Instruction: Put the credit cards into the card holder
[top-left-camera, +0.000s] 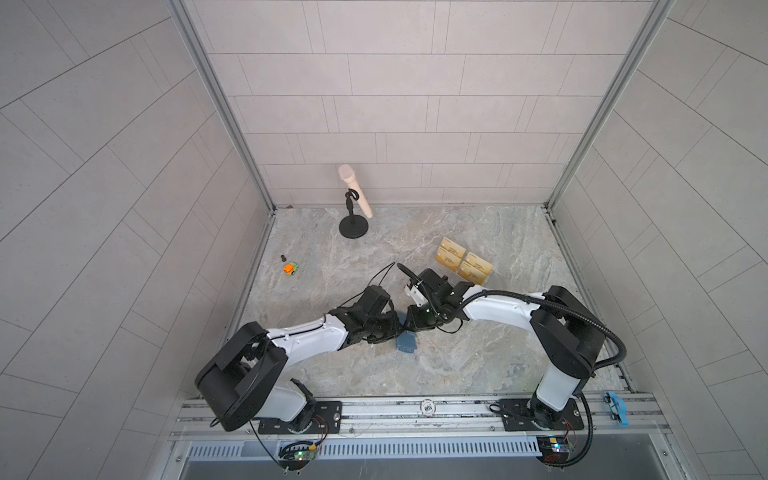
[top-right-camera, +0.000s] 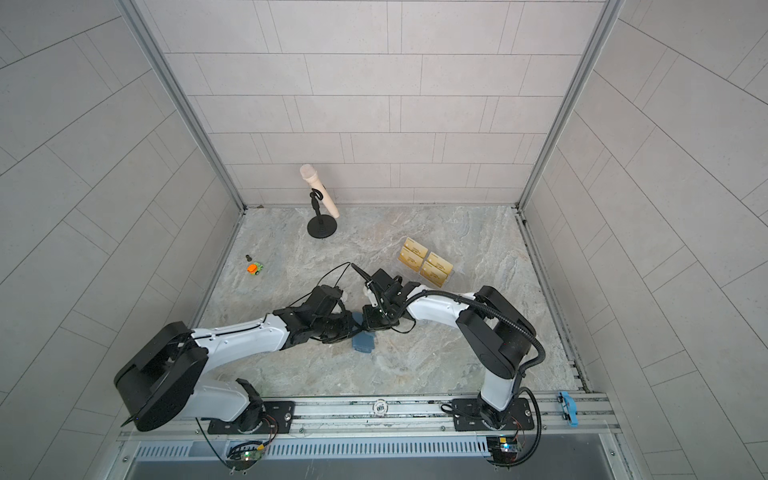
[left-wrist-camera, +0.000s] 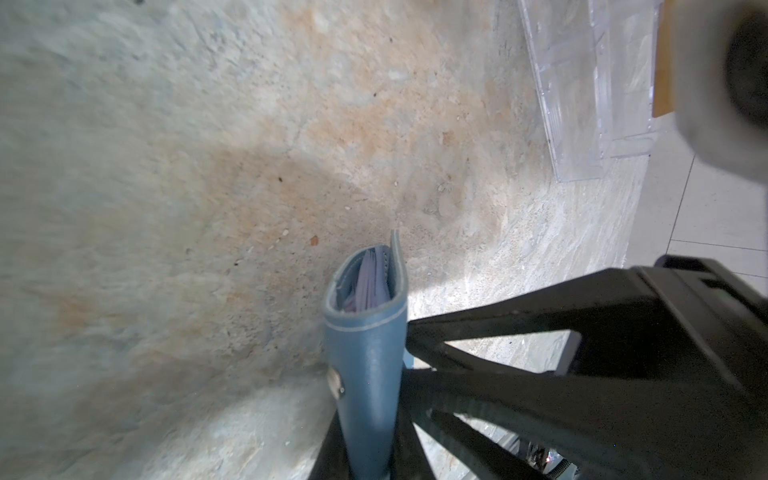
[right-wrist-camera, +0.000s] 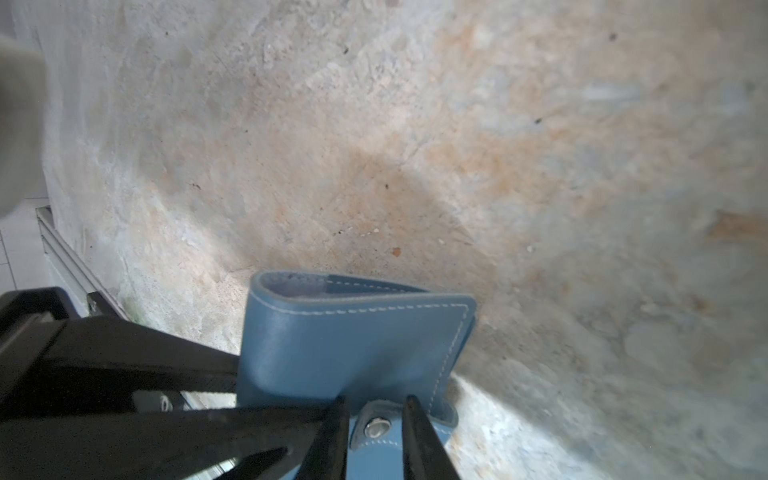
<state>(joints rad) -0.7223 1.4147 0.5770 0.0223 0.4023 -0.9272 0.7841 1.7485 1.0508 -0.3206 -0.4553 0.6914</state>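
Card holder (right-wrist-camera: 353, 345), folded, slate-blue, white-stitched, is clamped in left tool (left-wrist-camera: 365, 457); right tool (right-wrist-camera: 376, 411) slightly parted astride its tab (right-wrist-camera: 432, 422).

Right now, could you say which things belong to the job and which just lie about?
Job: slate-blue leatherette wallet; pale gold cards.
Idle: clear acrylic stand, beige microphone on black stand, orange-green toy car.

We looked steeply down from high above the card holder (top-left-camera: 406, 343) in both top views, while both wrist cameras peered at that same card holder from close range, from opposite sides.
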